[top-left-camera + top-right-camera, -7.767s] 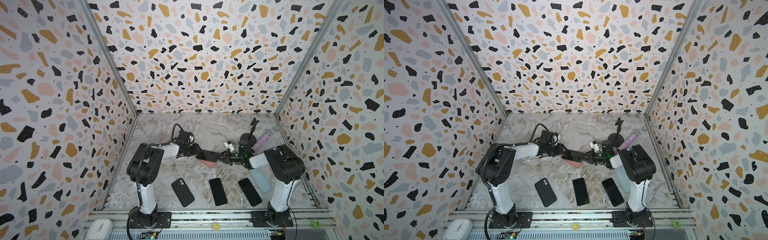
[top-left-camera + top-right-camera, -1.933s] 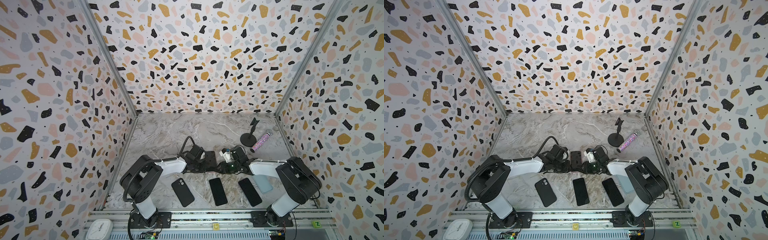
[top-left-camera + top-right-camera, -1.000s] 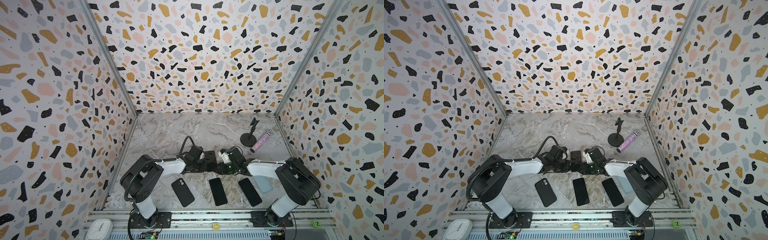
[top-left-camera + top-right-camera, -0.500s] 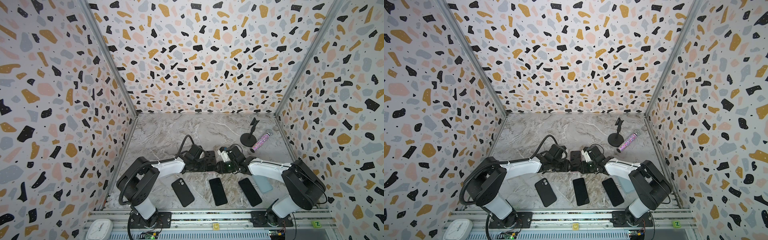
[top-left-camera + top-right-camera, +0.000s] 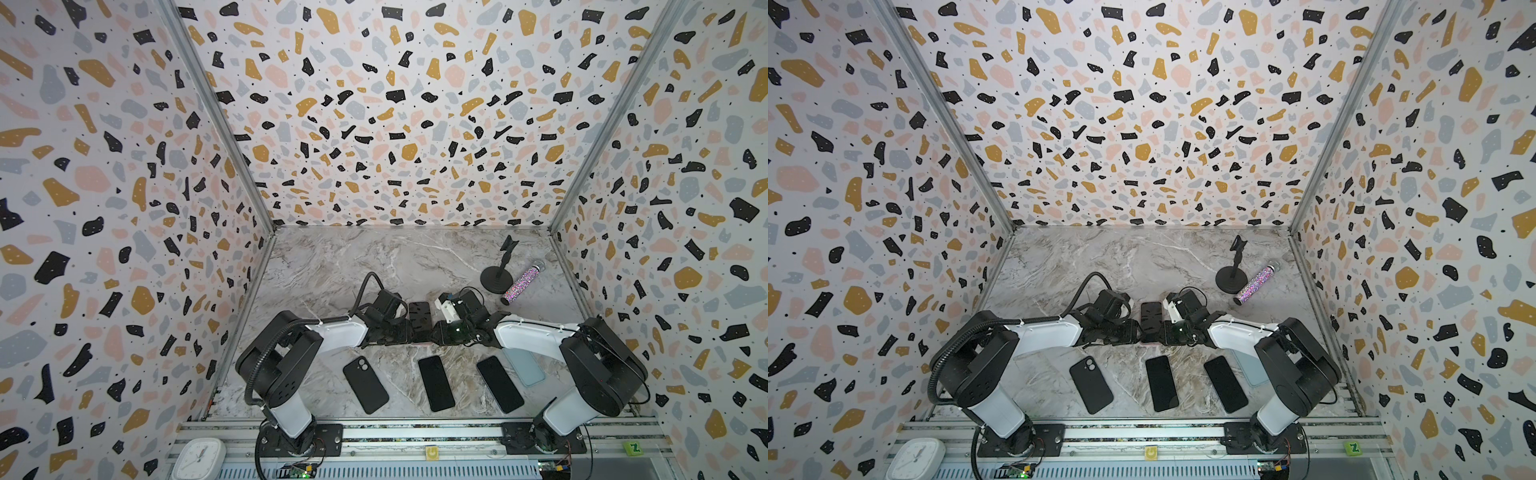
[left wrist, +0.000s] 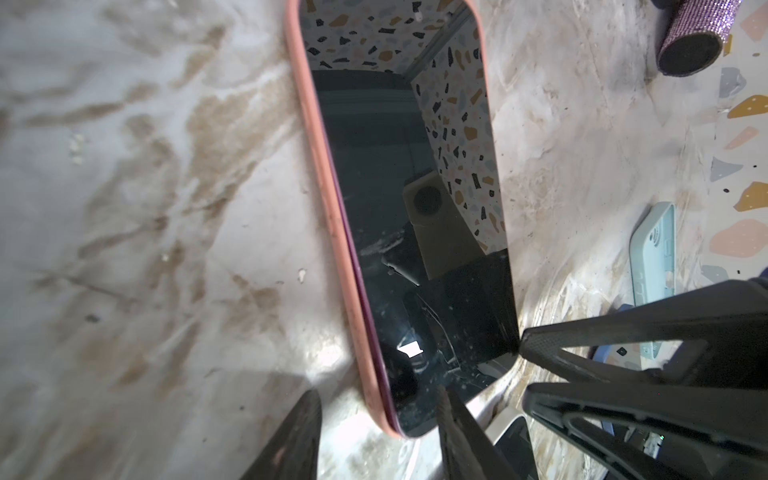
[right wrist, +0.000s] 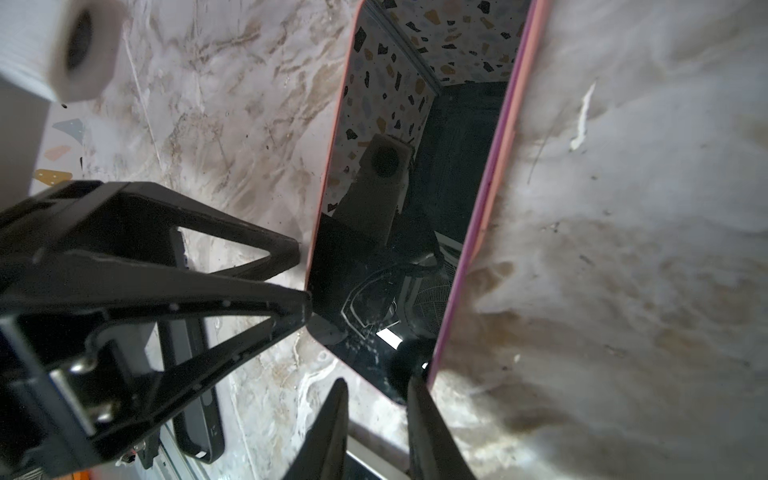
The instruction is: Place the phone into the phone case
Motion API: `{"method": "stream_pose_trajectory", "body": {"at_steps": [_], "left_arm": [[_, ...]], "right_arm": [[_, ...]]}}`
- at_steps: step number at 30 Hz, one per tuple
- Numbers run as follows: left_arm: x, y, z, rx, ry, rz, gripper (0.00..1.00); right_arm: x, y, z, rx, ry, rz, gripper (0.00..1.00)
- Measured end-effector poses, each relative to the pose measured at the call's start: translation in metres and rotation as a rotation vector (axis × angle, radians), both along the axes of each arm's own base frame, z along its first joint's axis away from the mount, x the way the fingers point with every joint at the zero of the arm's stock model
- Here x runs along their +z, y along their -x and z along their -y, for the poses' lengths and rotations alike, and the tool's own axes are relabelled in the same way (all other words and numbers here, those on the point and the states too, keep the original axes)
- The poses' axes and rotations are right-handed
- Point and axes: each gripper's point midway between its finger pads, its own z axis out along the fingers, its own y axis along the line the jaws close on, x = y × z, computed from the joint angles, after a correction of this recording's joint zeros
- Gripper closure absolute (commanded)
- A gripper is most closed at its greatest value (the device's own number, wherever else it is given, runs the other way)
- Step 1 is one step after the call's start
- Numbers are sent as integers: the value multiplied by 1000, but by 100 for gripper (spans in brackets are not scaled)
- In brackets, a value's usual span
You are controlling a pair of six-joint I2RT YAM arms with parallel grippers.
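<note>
Black left claw (image 6: 374, 440), jaws parted, straddles one near corner of the phone (image 6: 415, 232), which lies screen-up in the pink phone case (image 6: 328, 216) on the marble desk (image 5: 332, 266). The right claw (image 7: 378, 428), narrowly parted, touches the other near corner. In both top views the phone runs toward 12 o'clock from between them, at the left claw's 3 o'clock and the right's 9.

Two pincers: left pincer (image 6: 378, 399), right pincer (image 7: 378, 382). Between them, one phone (image 5: 419, 313) in one pink case (image 6: 328, 208). Near: two black phones screen-up, middle phone (image 5: 436, 382) and right phone (image 5: 500, 384); one black handset or case (image 5: 365, 384), camera side up. One pale blue case (image 5: 528, 370), near right. Far right: one stand (image 5: 494, 276), one glitter microphone (image 5: 521, 282). One clock (image 5: 198, 457), near left.
</note>
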Motion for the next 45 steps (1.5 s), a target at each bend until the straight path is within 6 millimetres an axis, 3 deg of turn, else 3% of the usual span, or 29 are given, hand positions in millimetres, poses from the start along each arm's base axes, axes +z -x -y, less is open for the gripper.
{"method": "stream_pose_trajectory", "body": {"at_steps": [9, 22, 31, 45], "left_arm": [[-4, -1, 2, -3, 11, 3, 67], [-5, 0, 2, -2, 22, 9, 73], [-6, 0, 3, 9, 45, 6, 72], [-3, 0, 5, 44, 82, 4, 62]], "right_arm": [[-1, -10, 13, -46, 38, 10, 74], [-9, 0, 4, -14, 43, -13, 83], [-11, 1, 2, -18, 43, -18, 88], [-12, -3, -6, -49, 15, -30, 89]]}}
